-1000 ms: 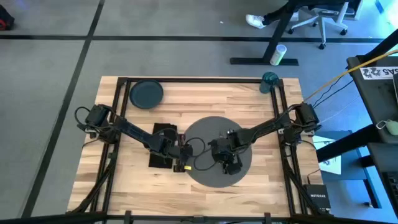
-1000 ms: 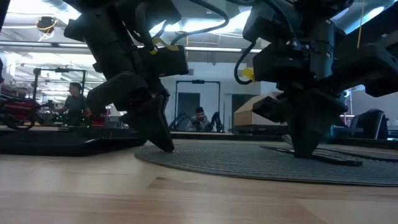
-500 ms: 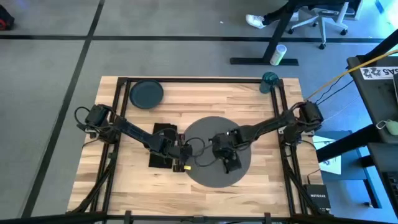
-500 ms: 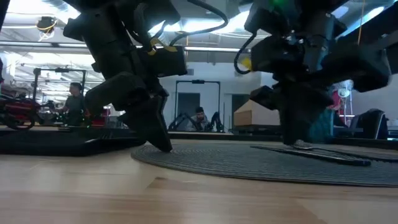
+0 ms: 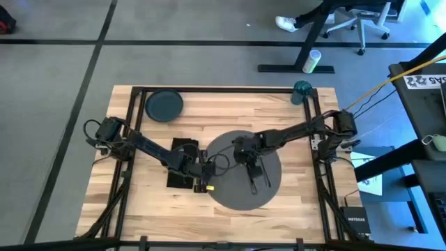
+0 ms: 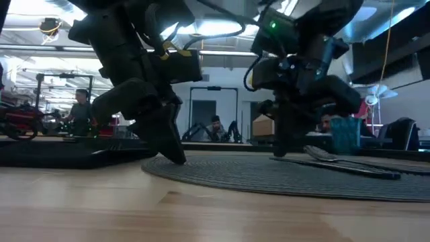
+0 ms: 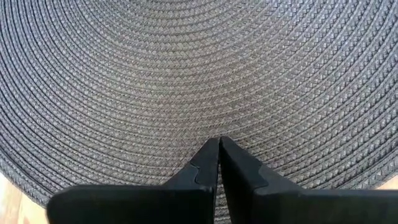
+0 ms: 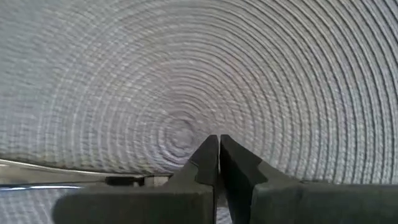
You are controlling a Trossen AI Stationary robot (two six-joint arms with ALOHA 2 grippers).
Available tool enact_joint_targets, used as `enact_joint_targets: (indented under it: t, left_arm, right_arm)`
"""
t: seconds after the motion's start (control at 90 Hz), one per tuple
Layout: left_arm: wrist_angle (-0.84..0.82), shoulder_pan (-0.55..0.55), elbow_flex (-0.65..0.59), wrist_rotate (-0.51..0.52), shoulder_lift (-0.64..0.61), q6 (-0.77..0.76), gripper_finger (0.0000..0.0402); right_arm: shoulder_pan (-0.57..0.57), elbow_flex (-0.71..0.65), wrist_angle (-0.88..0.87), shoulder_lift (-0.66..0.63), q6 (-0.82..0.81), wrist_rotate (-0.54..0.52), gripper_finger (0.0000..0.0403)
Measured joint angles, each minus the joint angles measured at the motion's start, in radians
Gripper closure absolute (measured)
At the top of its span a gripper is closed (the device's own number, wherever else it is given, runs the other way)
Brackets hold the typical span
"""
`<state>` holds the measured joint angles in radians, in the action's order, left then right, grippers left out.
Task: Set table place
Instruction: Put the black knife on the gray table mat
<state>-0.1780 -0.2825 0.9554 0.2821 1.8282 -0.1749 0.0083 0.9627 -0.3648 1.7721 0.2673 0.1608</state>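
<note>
Overhead, cutlery (image 5: 254, 177) lies on the grey mat (image 5: 268, 194), just beside the right hand (image 5: 245, 152) at the mat's middle; the left hand (image 5: 207, 169) sits at the mat's edge on the desk (image 5: 279, 111). Low down, a spoon (image 6: 321, 154) rests nearby. Both wrist cameras show fingers pinched together, holding nothing.

Placemat (image 7: 186, 74) lies under both pairs of fingers; cutlery (image 5: 252, 176) rests on it beside the right fingers (image 8: 208, 163).

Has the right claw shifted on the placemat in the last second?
Yes. The right claw has moved from the placemat's near-right part toward its centre, leaving cutlery behind.
</note>
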Motion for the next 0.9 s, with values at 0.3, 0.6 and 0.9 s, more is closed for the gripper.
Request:
enact_joint_targets:
  t: [0.3, 0.6, 0.9]
  left_arm:
    - [-0.003, -0.001, 0.0, 0.0, 0.0, -0.001, 0.0402]
    - [-0.016, -0.006, 0.001, 0.002, 0.0, -0.01, 0.0402]
    - [-0.019, -0.006, 0.001, 0.002, 0.0, -0.012, 0.0402]
  right_arm:
    - [-0.01, 0.0, -0.057, 0.0, 0.029, 0.013, 0.0403]
    - [-0.01, -0.007, -0.077, 0.0, 0.028, 0.008, 0.0403]
    - [-0.009, -0.007, -0.07, -0.001, 0.028, 0.007, 0.0403]
